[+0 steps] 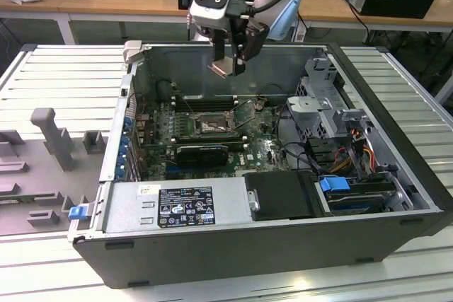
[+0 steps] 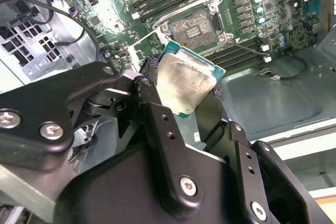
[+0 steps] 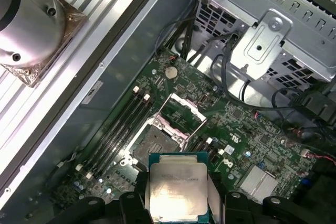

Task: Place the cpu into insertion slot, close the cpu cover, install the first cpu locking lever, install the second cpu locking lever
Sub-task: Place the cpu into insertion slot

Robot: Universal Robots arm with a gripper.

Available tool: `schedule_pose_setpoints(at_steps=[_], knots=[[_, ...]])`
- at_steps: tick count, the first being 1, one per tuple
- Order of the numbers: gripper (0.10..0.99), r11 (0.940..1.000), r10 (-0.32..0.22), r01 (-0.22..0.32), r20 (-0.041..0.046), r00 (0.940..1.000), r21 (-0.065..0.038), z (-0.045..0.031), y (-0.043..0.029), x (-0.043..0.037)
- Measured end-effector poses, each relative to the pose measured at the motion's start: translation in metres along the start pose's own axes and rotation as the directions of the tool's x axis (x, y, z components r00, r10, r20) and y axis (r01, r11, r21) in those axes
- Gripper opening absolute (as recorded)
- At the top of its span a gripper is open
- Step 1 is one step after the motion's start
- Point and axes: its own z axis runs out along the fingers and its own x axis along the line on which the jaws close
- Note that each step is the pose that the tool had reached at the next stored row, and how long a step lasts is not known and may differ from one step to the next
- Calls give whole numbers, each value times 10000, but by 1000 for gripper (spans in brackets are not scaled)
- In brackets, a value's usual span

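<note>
My gripper [image 1: 231, 64] hangs above the open computer case, shut on the cpu [image 1: 221, 68], which is tilted in the jaws. In both wrist views the cpu [image 2: 187, 84] [image 3: 177, 190] shows its silver metal top and sits between the black fingers [image 3: 137, 195]. The insertion slot [image 1: 210, 126] [image 2: 192, 27] [image 3: 154, 141] lies open on the green motherboard, well below the chip. Beside the socket, the cpu cover [image 3: 187, 104] stands raised. A thin wire locking lever [image 2: 244, 51] sticks up near the socket.
Long black memory slots [image 3: 118, 129] flank the socket. A metal drive cage [image 1: 322, 100] and cables [image 1: 354, 146] fill the case on the exterior view's right. A labelled power supply [image 1: 177, 206] lies at the front. Grey fixtures [image 1: 49, 136] stand on the table at the left.
</note>
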Motion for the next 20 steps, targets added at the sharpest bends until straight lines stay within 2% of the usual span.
schedule_pose_setpoints(at_steps=[5, 13, 18, 20], knots=[[529, 9986, 520, -520, 47, 9986, -11, 1, 0, 0], [529, 9943, 1065, -1065, 94, 9943, -26, 1, 0, 0], [529, 9895, 1442, -1442, 128, 9895, -37, 1, 0, 0], [529, 9858, 1679, -1679, 148, 9857, -45, 1, 0, 0]])
